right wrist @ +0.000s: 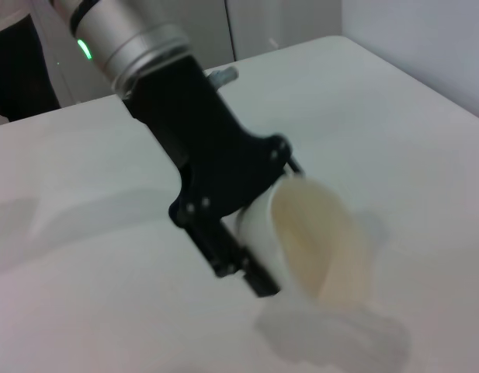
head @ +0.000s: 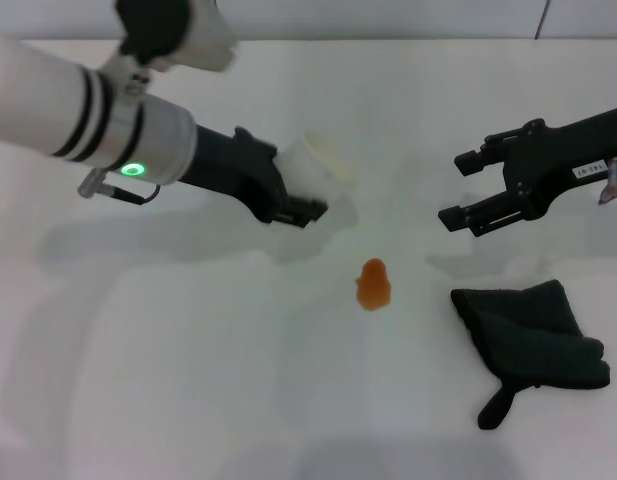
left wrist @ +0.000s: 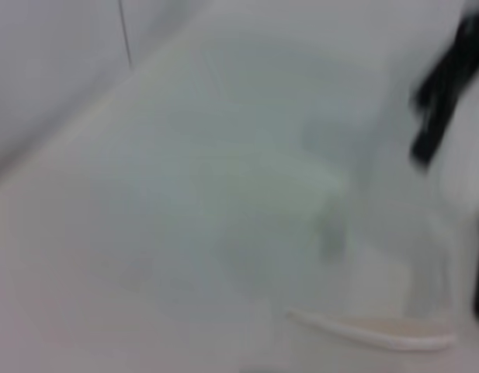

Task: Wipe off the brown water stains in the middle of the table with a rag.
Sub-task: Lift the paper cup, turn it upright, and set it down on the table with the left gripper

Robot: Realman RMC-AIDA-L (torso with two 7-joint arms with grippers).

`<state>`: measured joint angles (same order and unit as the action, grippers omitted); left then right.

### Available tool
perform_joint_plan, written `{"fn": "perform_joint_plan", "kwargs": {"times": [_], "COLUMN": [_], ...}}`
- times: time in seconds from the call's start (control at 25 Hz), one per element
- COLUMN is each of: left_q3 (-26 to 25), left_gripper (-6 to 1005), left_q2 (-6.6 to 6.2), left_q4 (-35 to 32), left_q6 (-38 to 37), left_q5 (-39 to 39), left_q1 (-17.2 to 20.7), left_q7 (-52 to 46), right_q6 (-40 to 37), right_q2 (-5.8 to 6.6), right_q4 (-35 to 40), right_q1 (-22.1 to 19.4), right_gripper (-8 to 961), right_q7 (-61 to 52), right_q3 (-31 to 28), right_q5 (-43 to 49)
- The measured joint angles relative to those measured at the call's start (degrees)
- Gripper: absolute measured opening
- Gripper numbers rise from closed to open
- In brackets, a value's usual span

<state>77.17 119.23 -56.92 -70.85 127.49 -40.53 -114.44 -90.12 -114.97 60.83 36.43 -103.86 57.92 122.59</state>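
The brown water stain (head: pixel 373 284), a small glossy orange-brown blob, lies on the white table (head: pixel 188 380) near the middle. The dark charcoal rag (head: pixel 533 335) with its loop tab lies to the stain's right, toward the front. My left gripper (head: pixel 318 188) is shut on a cream-white paper cup (head: pixel 323 160), held tilted above the table just behind and left of the stain. The right wrist view shows this gripper (right wrist: pixel 251 249) and the cup (right wrist: pixel 321 241). My right gripper (head: pixel 458 190) is open and empty, hovering behind the rag and to the right of the stain.
The table's far edge and a wall run along the back (head: pixel 388 30). The left wrist view is blurred; it shows the cup's rim (left wrist: pixel 379 334) and my right gripper as a dark shape (left wrist: pixel 441 93).
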Motion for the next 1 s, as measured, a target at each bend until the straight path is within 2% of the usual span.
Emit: {"fn": "perform_joint_plan", "kwargs": {"times": [0.12,0.24,0.4,0.48,0.52,0.68,0.88,1.0], "left_q3": [-4.6,-7.9,-8.1,-8.1,-8.2,-8.2,-8.2,-8.3], "left_gripper": [627,603,583,573,568,555,548,550], "left_q2": [-0.09,-0.12,-0.16,-0.16,-0.14,-0.11,-0.17,-0.17], "left_q4": [4.3,11.7,21.2,21.2,27.2,33.1,35.0,37.0], "left_q6": [2.6,3.1,3.1,3.1,2.9,2.7,3.0,4.2], "left_q5": [-11.1,-21.8,-33.0,-33.0,-37.8,-43.2,-48.1,-48.8], "left_q1": [2.9,4.3,4.6,4.6,4.6,5.7,8.7,8.9], "left_q7": [11.6,25.5,39.8,39.8,47.5,54.3,57.2,57.1], "right_q6": [0.0,-0.1,-0.4,-0.5,-0.5,-0.5,-0.6,-0.6], "right_q2": [-0.01,-0.04,0.01,0.00,-0.01,-0.05,-0.07,-0.10], "right_q4": [0.0,-0.1,0.1,0.1,0.0,0.0,0.0,0.0], "right_q1": [0.3,0.7,1.3,1.4,1.5,1.3,1.1,1.1], "right_gripper": [836,836,835,835,835,835,835,835], "right_q7": [0.0,0.0,0.0,0.0,0.0,0.0,-0.1,-0.1], "right_q3": [0.0,0.0,0.0,0.0,0.0,0.1,0.2,0.2], "right_q5": [0.0,0.0,0.1,0.1,0.1,0.1,0.1,0.1]}}
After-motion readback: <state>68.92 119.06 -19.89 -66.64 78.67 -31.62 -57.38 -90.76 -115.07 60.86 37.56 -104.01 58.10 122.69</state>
